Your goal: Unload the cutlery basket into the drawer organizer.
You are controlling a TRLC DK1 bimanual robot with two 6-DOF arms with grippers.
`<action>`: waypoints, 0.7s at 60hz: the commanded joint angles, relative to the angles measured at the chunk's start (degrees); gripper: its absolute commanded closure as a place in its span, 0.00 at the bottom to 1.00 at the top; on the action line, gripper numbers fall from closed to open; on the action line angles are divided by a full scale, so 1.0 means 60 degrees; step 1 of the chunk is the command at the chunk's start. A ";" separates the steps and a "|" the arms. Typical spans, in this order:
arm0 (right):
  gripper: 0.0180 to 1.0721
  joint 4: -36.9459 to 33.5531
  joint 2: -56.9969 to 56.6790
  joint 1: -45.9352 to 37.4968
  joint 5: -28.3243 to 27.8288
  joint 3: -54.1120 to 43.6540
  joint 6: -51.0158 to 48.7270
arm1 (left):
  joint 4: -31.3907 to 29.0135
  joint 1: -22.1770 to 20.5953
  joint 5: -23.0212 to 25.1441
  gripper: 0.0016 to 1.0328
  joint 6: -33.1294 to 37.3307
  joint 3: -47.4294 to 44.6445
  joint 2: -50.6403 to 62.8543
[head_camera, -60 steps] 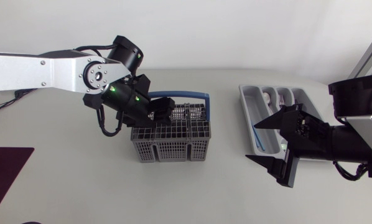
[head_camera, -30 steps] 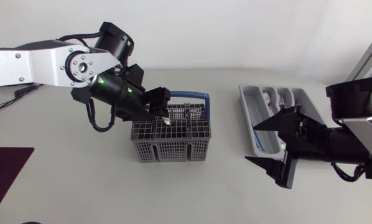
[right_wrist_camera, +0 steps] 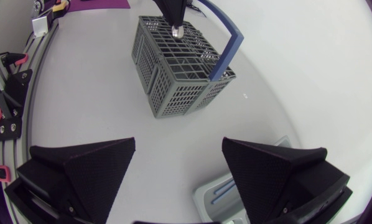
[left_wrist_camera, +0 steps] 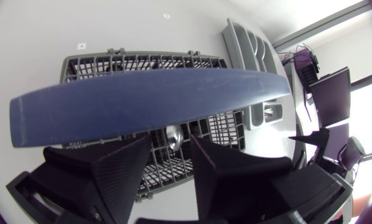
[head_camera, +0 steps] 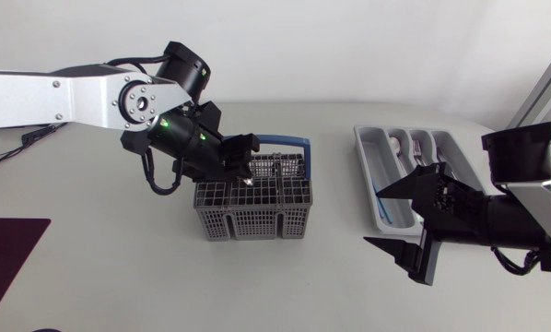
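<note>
My left gripper (head_camera: 245,172) hangs over the cutlery basket (head_camera: 252,219) at the middle of the worktop (head_camera: 100,267). It sits just inside the blue handle (head_camera: 285,141), which arches over the basket's 12 o'clock side. In the left wrist view a small bright piece of cutlery (left_wrist_camera: 173,135) shows between the fingertips. From across the worktop the fingers look drawn in to a point on it, with its rounded metal end poking out below, so I read the gripper as pinching that piece. The piece is near the middle of the basket's top, its end about level with the rim.

The drawer organizer (head_camera: 392,184) lies well apart at the basket's 3 o'clock, with a spoon (head_camera: 397,146) and a fork (head_camera: 418,146) already in its slots. My right gripper (head_camera: 372,214) is spread wide and empty at the organizer's 6 o'clock end.

I expect the piece to be light, stiff and slick. Polished steel could pivot or slide in a pinch this near its end. I would want a firm hold across the flat of the handle and a straight lift, so it does not catch on the grid or the blue handle overhead. A dropped piece would not break, but it could bounce out of reach.
</note>
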 commanded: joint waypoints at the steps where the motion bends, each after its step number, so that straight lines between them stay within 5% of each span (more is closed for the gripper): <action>1: 0.05 0.0079 -0.0059 0.0107 0.0081 -0.0255 -0.0080 | 0.0029 -0.0091 0.0083 0.43 -0.0310 0.0296 0.0254; 16: 0.05 0.0064 -0.0118 0.0180 0.0096 -0.0343 -0.0066 | 0.0073 -0.0179 0.0186 0.48 -0.0310 0.0384 0.0445; 27: 0.05 0.0035 -0.0206 0.0180 0.0096 -0.0387 -0.0066 | 0.0147 -0.0179 0.0273 0.73 -0.0398 0.0384 0.0547; 42: 0.05 0.0035 -0.0235 0.0180 0.0111 -0.0460 -0.0080 | 0.0205 -0.0164 0.0332 0.80 -0.0427 0.0281 0.0620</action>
